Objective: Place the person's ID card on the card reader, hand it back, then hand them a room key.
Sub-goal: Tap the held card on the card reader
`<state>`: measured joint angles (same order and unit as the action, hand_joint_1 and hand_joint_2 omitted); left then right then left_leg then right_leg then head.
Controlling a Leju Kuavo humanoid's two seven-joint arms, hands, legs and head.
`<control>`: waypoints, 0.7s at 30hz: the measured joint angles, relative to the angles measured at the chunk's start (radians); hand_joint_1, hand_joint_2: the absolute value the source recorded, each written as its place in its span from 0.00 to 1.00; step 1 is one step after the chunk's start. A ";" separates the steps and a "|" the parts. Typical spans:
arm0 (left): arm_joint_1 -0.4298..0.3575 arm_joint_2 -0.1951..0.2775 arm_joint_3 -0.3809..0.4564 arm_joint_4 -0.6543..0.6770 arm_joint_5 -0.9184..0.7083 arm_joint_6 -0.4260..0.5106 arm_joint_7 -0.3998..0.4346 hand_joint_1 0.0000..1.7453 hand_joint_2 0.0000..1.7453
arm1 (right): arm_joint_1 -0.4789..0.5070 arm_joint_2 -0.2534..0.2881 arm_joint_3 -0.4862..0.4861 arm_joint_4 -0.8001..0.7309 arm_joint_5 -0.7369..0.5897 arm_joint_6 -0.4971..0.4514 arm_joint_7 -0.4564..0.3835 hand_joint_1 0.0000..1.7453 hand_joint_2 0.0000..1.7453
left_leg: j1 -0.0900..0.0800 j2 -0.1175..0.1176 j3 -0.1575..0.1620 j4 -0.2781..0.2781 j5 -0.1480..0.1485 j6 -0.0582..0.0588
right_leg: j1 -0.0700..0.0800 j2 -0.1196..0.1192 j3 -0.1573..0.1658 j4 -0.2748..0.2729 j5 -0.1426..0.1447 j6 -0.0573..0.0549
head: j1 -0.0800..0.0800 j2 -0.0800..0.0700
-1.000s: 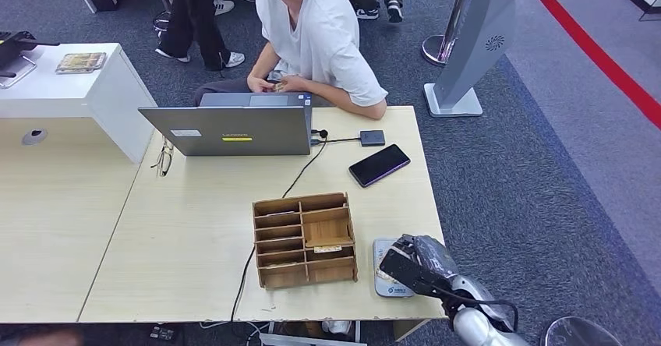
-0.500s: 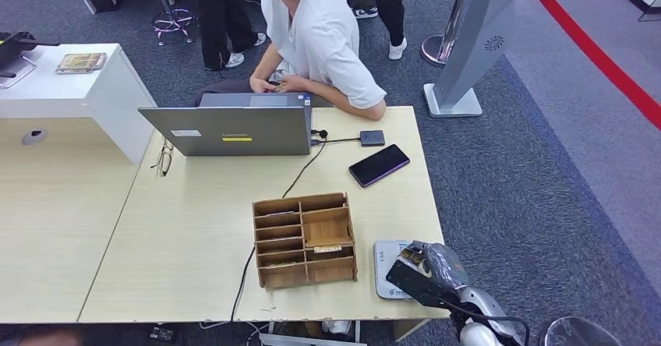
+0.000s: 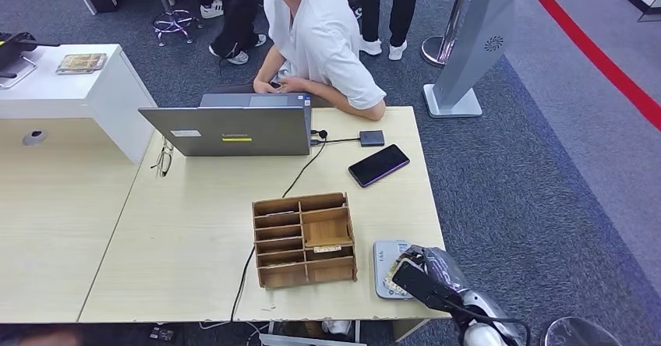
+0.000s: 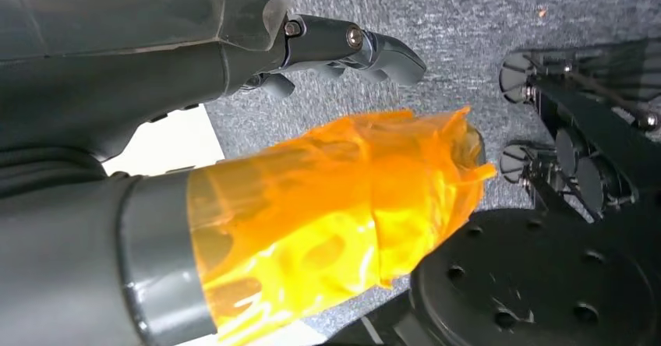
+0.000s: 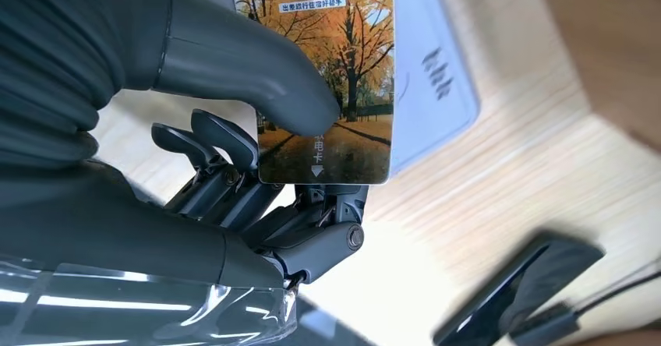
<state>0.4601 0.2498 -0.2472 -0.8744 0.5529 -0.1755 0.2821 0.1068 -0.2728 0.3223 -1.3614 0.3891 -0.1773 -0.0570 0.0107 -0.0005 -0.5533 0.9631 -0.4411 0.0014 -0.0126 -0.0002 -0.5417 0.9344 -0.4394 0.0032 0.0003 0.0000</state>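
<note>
right hand (image 5: 234, 120) | pinches card (image 5: 327, 73) (autumn trees) | over card reader (image 5: 436, 81)

The head view looks forward and steeply down from high up, taking in the whole tabletop (image 3: 195, 229) from a distance. The right wrist view sits close behind the right robot hand (image 5: 234, 151), facing the card reader (image 5: 436, 65), which the head view shares (image 3: 384, 266). The left wrist view looks down at grey carpet (image 4: 468, 19).

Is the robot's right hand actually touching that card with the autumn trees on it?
Touching. In the right wrist view the right hand pinches the card: its thick grey thumb presses on the printed face and the darker fingers sit behind it.
</note>
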 joint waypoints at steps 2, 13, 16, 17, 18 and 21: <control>0.005 0.029 -0.048 -0.015 0.046 0.016 -0.015 0.00 0.00 | 0.000 -0.001 0.000 0.000 -0.037 0.020 -0.019 1.00 1.00 | 0.000 0.000 0.000 0.000 0.000 0.000 | 0.000 0.000 0.000 0.000 0.000 0.000 | 0.000 0.000; -0.028 0.178 -0.381 -0.068 0.362 0.149 -0.143 0.00 0.00 | 0.012 -0.019 -0.016 -0.038 -0.282 0.162 -0.144 1.00 1.00 | 0.000 0.000 0.000 0.000 0.000 0.000 | 0.000 0.000 0.000 0.000 0.000 0.000 | 0.000 0.000; -0.051 0.210 -0.474 -0.073 0.436 0.170 -0.182 0.00 0.00 | 0.019 -0.025 -0.027 -0.064 -0.377 0.236 -0.182 1.00 1.00 | 0.000 0.000 0.000 0.000 0.000 0.000 | 0.000 -0.001 0.000 0.000 0.000 0.000 | 0.000 0.000; -0.060 0.220 -0.505 -0.074 0.463 0.177 -0.197 0.00 0.00 | 0.021 -0.027 -0.030 -0.075 -0.409 0.262 -0.196 1.00 1.00 | 0.000 0.000 0.000 0.000 0.000 0.000 | 0.000 -0.001 0.000 0.000 0.000 0.000 | 0.000 0.000; -0.069 0.230 -0.535 -0.075 0.489 0.184 -0.210 0.00 0.00 | 0.023 -0.028 -0.033 -0.086 -0.438 0.285 -0.208 1.00 1.00 | 0.000 0.000 0.000 0.000 0.000 0.000 | 0.000 -0.001 0.000 0.000 0.000 0.000 | 0.000 0.000; -0.100 0.253 -0.622 -0.076 0.558 0.211 -0.253 0.00 0.00 | 0.026 -0.033 -0.041 -0.118 -0.495 0.335 -0.226 1.00 1.00 | 0.000 0.000 0.000 0.000 0.000 0.000 | 0.000 -0.001 0.000 0.000 0.000 0.000 | 0.000 0.000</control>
<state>0.3604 0.5028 -0.8695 -0.9506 1.1106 0.0354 0.0294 0.1329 -0.3056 0.2809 -1.4797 -0.1060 0.1576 -0.2833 0.0104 -0.0009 -0.5537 0.9630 -0.4409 0.0014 -0.0128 -0.0008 -0.5420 0.9344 -0.4393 0.0028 0.0006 0.0000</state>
